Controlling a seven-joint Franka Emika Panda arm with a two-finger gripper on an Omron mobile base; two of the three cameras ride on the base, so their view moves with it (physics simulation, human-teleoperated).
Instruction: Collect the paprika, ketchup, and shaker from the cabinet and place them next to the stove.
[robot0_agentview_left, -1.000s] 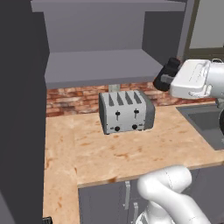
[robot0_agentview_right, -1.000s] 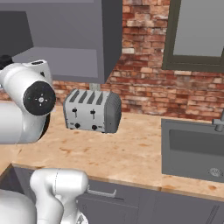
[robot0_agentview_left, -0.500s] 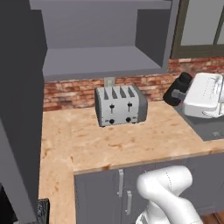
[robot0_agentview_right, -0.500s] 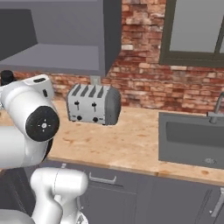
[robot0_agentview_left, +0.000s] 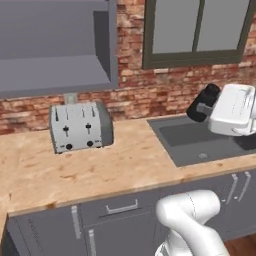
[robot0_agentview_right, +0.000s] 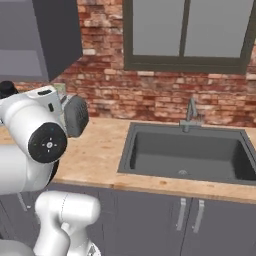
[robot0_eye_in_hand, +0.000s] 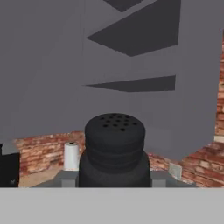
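Base has been swinging right: the silver four-slot toaster (robot0_agentview_left: 80, 125) now sits left, the dark sink (robot0_agentview_right: 187, 152) ahead.

The small black cylindrical shaker (robot0_eye_in_hand: 114, 148), perforated top up, is sitting clamped in the gripper (robot0_eye_in_hand: 114, 177), the open grey wall cabinet (robot0_eye_in_hand: 131, 65) looming just beyond it. The carry step is running; next, I judge, comes driving on to find the stove and setting the shaker down beside it.

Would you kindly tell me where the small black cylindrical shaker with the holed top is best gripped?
Grip the small black cylindrical shaker around its wider lower body, from opposite sides, as the hand does now. The round walls suit a side pinch, and it stands upright with the holed top left free.
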